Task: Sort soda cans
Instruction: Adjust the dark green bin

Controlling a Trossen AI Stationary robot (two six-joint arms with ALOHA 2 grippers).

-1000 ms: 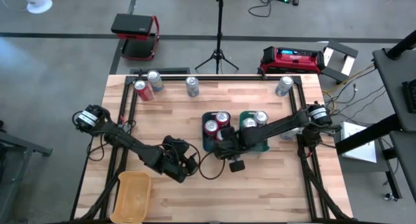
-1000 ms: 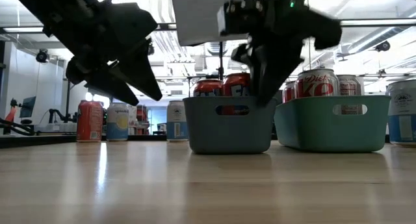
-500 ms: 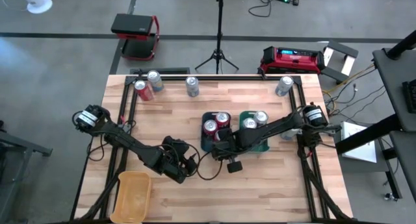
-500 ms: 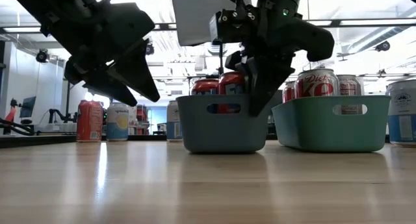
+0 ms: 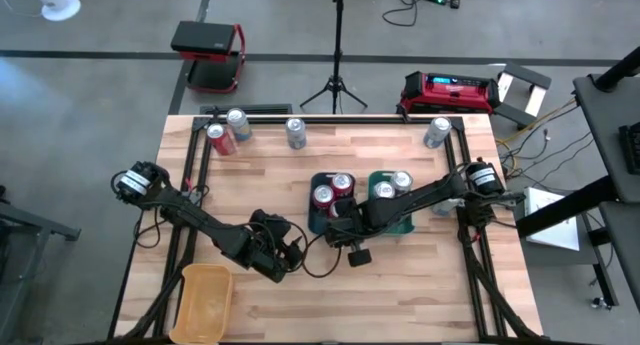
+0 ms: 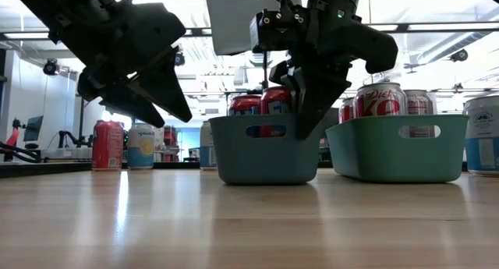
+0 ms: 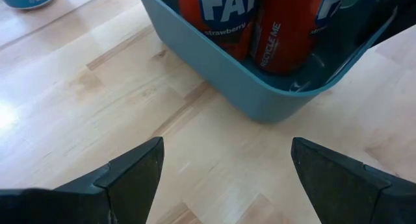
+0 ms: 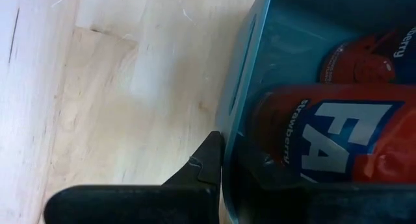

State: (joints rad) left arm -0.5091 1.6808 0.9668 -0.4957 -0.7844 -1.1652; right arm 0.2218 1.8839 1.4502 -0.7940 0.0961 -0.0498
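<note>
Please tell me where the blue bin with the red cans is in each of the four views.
High view: the blue bin is at table centre, left of the green bin.
Low view: centre, with the right gripper at its rim.
Left wrist view: upper middle.
Right wrist view: right half.
Shared landmark: the red cans inside.

Three red strawberry Fanta cans (image 5: 333,188) upright, side by side in blue bin. At least three silver-topped cans (image 5: 392,185) upright in green bin. Red can (image 5: 217,139) & pale can (image 5: 238,123) at far left edge; silver cans (image 5: 296,132), (image 5: 437,132) standing apart along far edge.
</note>
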